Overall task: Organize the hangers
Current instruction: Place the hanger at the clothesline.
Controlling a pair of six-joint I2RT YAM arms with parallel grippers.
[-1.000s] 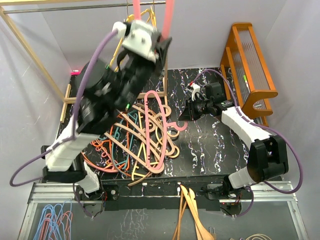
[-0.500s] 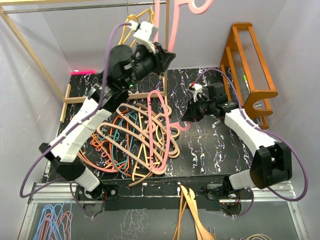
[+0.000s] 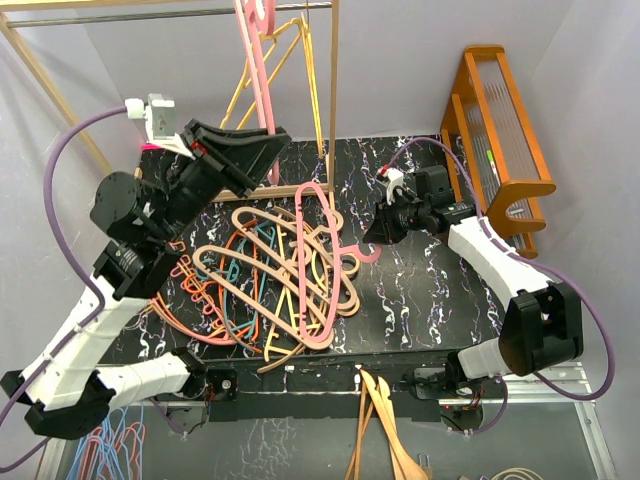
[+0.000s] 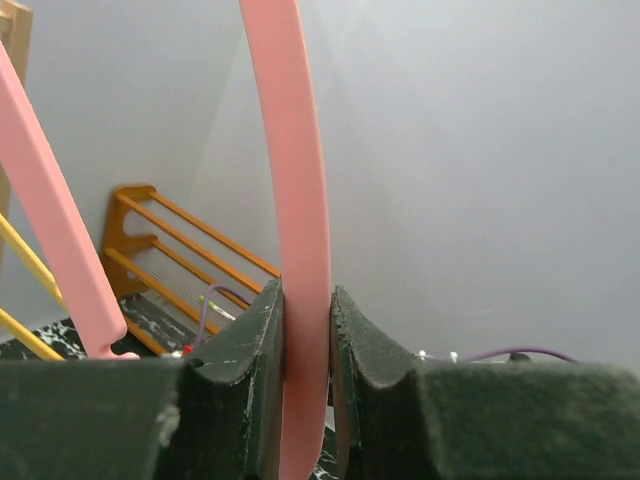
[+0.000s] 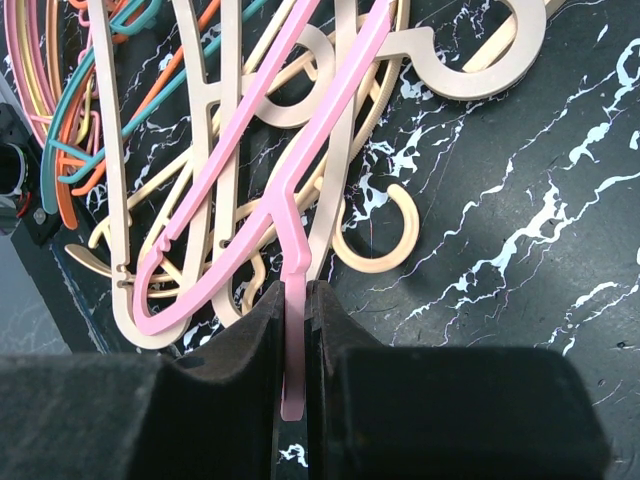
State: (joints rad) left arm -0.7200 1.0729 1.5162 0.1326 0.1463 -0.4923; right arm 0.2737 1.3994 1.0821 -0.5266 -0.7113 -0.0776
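Note:
A tangled pile of hangers [image 3: 262, 285] in tan, orange, teal, yellow and pink lies on the black marble table [image 3: 420, 290]. My left gripper [image 3: 272, 143] is raised above the pile's far side. It is shut on the bar of a pink hanger [image 3: 260, 80] that rises toward the metal rail [image 3: 150, 15]. In the left wrist view that pink bar [image 4: 300, 200] is pinched between the jaws of the left gripper [image 4: 306, 305]. A yellow hanger [image 3: 292, 45] hangs from the rail. My right gripper [image 3: 369, 234] [image 5: 297, 300] is shut on the hook of another pink hanger [image 3: 312, 262] [image 5: 255, 200] lying on the pile.
An orange wooden rack [image 3: 500, 130] stands at the right, also seen as the rack [image 4: 165, 240] behind the left jaws. A wooden frame post [image 3: 333, 80] rises behind the pile. Light wooden hangers [image 3: 380, 430] and thin blue and pink wire hangers [image 3: 105, 440] lie at the near edge.
My left arm has swung left and drawn back, carrying its pink hanger from right of the post to left of it. The right gripper keeps its hold and has barely moved.

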